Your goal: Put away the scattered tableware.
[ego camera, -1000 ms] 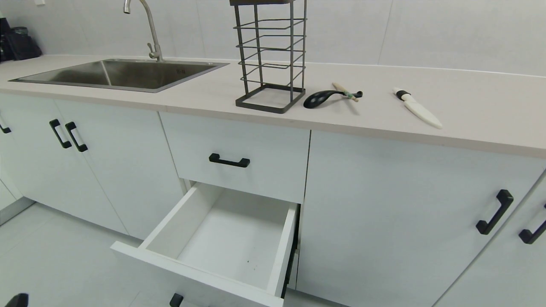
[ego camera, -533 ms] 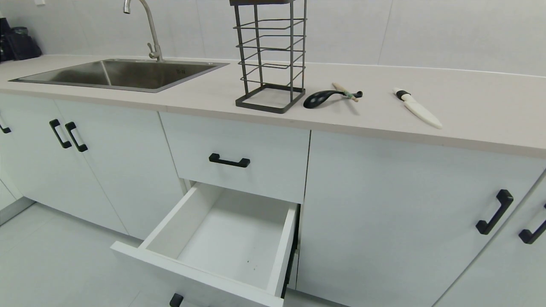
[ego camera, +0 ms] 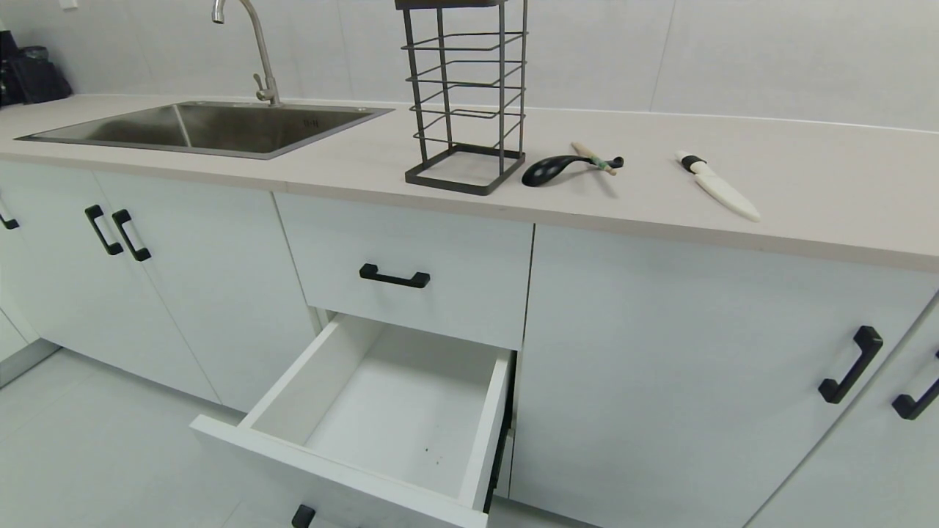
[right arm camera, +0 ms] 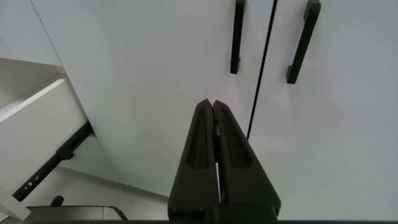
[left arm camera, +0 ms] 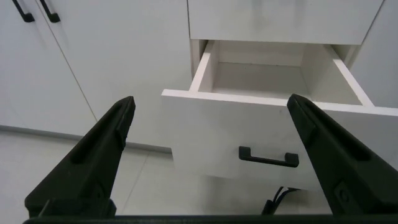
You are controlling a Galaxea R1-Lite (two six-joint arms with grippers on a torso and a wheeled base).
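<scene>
On the countertop (ego camera: 352, 165) lie a black spoon (ego camera: 552, 169), a short wooden stick with green bands (ego camera: 594, 158) and a white knife with a black band (ego camera: 715, 184). Below it the lower drawer (ego camera: 400, 411) is pulled out with nothing inside; its front with a black handle (left arm camera: 267, 157) faces my left gripper (left arm camera: 208, 115), which is open and held low in front of it. My right gripper (right arm camera: 215, 111) is shut with nothing in it, facing white cabinet doors (right arm camera: 186, 56) to the right of the drawer.
A tall black wire rack (ego camera: 466, 95) stands on the counter left of the spoon. A steel sink (ego camera: 213, 126) with a faucet (ego camera: 253, 44) is at the far left. The upper drawer (ego camera: 400, 268) is closed. Cabinet doors carry black handles (ego camera: 851, 365).
A dark piece of my left arm at the head view's bottom left corner has dropped out of sight. Nothing on the counter or in the drawer has moved.
</scene>
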